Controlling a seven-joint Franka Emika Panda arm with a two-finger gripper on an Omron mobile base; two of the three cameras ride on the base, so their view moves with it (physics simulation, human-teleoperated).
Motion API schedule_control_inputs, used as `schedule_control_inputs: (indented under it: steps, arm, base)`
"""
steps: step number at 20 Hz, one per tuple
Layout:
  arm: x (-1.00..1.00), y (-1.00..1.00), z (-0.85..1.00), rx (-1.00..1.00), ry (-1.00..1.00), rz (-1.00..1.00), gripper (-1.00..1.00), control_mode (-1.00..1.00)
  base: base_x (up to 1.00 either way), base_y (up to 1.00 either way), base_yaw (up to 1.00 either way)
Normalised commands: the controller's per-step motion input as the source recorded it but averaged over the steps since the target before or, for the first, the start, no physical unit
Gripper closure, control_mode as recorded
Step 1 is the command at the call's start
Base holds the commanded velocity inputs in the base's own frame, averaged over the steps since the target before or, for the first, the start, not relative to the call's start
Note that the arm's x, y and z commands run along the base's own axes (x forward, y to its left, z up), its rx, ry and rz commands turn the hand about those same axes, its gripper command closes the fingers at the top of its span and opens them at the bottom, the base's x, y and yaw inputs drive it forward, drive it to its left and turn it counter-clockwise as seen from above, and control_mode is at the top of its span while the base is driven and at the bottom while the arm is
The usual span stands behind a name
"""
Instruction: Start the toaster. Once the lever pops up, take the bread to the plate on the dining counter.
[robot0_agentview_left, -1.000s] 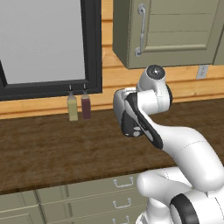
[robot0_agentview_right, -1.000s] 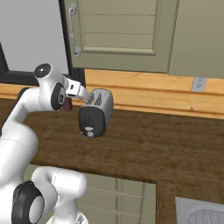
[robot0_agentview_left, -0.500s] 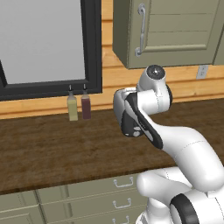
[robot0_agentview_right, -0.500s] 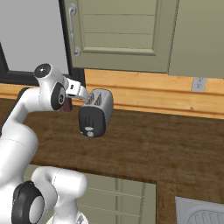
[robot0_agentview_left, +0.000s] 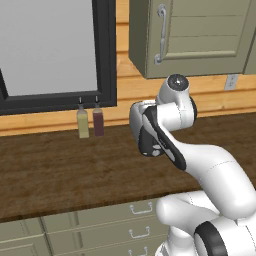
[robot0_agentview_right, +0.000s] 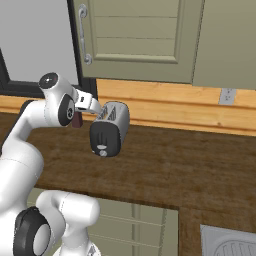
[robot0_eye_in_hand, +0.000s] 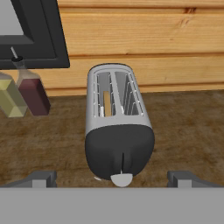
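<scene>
Frankly, nothing has shifted over the last second: my arm holds the same pose as a moment ago and my gripper (robot0_eye_in_hand: 112, 178) stays with its jaws spread as wide as they go, holding nothing. That tells me I am still lining up, and the start of the toaster (robot0_eye_in_hand: 116, 127) is not yet done.

From my hand, the toaster sits dead ahead at twelve o'clock, its black end panel facing me, between my two fingertips (robot0_eye_in_hand: 41, 178). The lever (robot0_eye_in_hand: 121, 179) shows as a pale tab low on that panel. A tan sliver of the bread (robot0_eye_in_hand: 107, 103) stands in the left slot. My next move, I judge, is to press that tab down.

Two bottles (robot0_eye_in_hand: 22, 94) stand at about ten o'clock, under a dark window frame (robot0_eye_in_hand: 48, 39). The dark wooden worktop (robot0_agentview_right: 170, 165) backs onto a pale plank wall, with grey-green cupboards (robot0_agentview_right: 140, 35) above.
</scene>
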Motion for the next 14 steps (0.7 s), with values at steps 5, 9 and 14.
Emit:
schedule_control_inputs:
  steps: [5, 9, 14]
  arm:
    - [0.00, 0.00, 0.00, 0.00, 0.00, 0.00, -1.00, -1.00]
    - [0.00, 0.00, 0.00, 0.00, 0.00, 0.00, -1.00, -1.00]
    - [0.00, 0.00, 0.00, 0.00, 0.00, 0.00, -1.00, -1.00]
  base:
    - [0.00, 0.00, 0.00]
    - [0.00, 0.00, 0.00]
    - [0.00, 0.00, 0.00]
